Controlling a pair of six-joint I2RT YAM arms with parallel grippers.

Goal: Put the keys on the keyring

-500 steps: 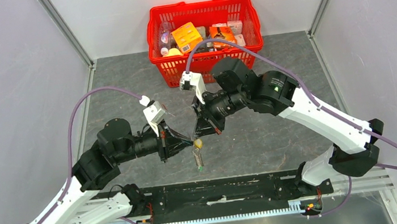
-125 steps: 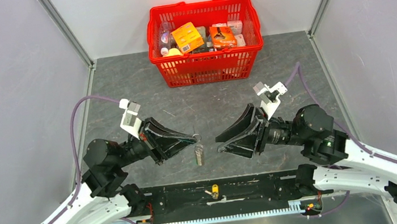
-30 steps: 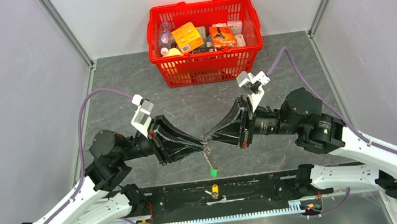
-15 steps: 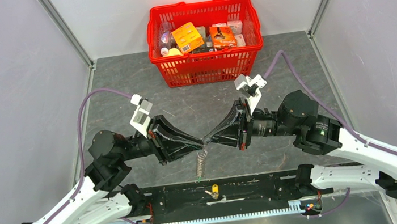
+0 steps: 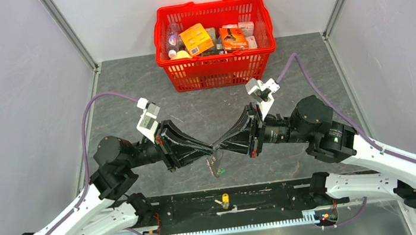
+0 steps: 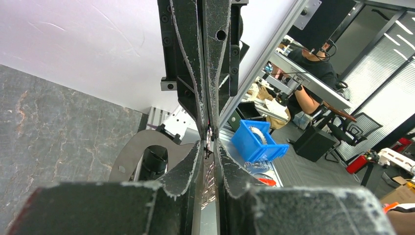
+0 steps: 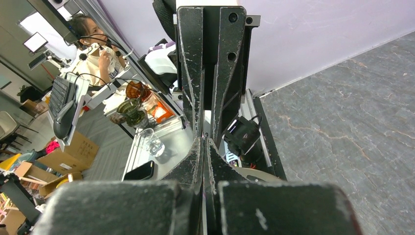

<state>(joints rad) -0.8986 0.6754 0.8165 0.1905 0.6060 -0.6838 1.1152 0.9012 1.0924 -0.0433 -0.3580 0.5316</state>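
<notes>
At mid-bench, the keyring [image 5: 213,163] dangles from the point where two end effectors meet tip to tip, its lower end well above the grey bench [image 5: 132,103]. A green key [image 5: 222,170] shows at the bottom of the loop and appears to hang from it, though the overhead view is too small to be sure. The yellow key [image 5: 224,199] lies apart, on the black base rail [image 5: 263,197] between the arms.

Only the left wrist camera shows the grip. The ring's coiled stretch [image 6: 210,177] sits in the narrow slot between the fingers of the left end effector [image 5: 212,150], which pinch it. The right wrist camera shows the right end effector [image 5: 219,148] pressed together, with no wire visible in it. A red basket [image 5: 218,71] of groceries stands well behind.
</notes>
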